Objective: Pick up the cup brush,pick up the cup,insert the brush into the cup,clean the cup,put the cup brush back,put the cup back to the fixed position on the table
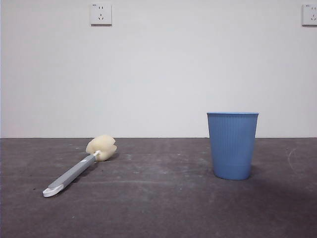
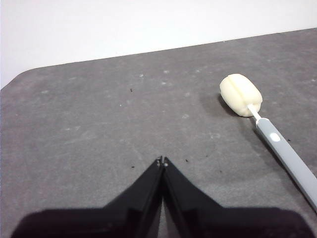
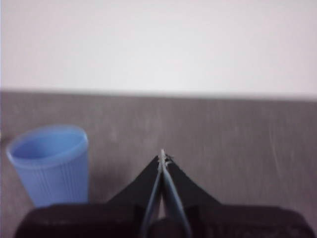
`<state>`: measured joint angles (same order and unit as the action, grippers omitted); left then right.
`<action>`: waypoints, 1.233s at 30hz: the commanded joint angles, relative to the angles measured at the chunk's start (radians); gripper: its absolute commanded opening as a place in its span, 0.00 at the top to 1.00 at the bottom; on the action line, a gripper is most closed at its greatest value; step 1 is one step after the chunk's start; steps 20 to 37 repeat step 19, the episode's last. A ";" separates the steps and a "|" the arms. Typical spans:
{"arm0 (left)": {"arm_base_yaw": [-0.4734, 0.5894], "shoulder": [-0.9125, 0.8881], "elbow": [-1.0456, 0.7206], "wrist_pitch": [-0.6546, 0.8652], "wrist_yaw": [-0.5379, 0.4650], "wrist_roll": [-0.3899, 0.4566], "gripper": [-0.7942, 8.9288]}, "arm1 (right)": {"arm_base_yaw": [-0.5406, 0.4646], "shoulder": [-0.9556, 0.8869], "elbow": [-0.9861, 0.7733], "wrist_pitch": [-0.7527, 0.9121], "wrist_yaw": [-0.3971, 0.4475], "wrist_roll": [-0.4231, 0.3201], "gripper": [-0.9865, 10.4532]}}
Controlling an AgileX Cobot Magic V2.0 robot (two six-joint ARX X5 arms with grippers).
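1. The cup brush (image 1: 80,166) lay flat on the table (image 1: 158,208) in the lower left of the front view, its cream-yellow sponge head toward the back wall and its white looped end pointing to the lower left corner.
2. The grey handle ran at a slant between the two ends, with the thin white neck joining it to the sponge.
3. The cup (image 1: 232,145) stood upright on the table in the right half of the front view, open mouth up, well apart from the brush.
4. The cup looked empty in the right wrist view, where it (image 3: 48,164) sat at the lower left of the frame.
5. The left gripper (image 2: 162,161) hovered over bare table with its jaws pressed together and holding nothing; the brush (image 2: 265,128) showed at the right edge of that frame, apart from the jaws.
6. The right gripper (image 3: 162,157) also had its jaws closed together and held nothing, near the cup but not touching it.
7. Neither arm appeared in the front view.
8. Two wall sockets (image 1: 101,14) sat at the top of the white wall behind the table.
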<state>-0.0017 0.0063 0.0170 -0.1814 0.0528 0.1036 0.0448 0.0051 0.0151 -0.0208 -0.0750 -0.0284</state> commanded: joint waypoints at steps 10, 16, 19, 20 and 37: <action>0.003 -0.003 -0.014 0.008 0.003 -0.007 0.92 | -0.033 -0.003 -0.011 -0.161 0.002 -0.014 0.91; 0.003 -0.003 -0.014 0.008 0.003 -0.007 0.92 | -0.033 -0.003 -0.011 -0.159 0.003 -0.006 0.91; 0.003 -0.003 -0.014 0.008 0.003 -0.007 0.92 | -0.033 -0.003 -0.011 -0.159 0.004 -0.006 0.91; 0.003 -0.003 -0.014 0.008 0.003 -0.007 0.92 | -0.033 -0.003 -0.011 -0.159 0.004 -0.006 0.91; 0.003 -0.003 -0.014 0.008 0.003 -0.007 0.92 | -0.033 -0.003 -0.011 -0.159 0.004 -0.006 0.91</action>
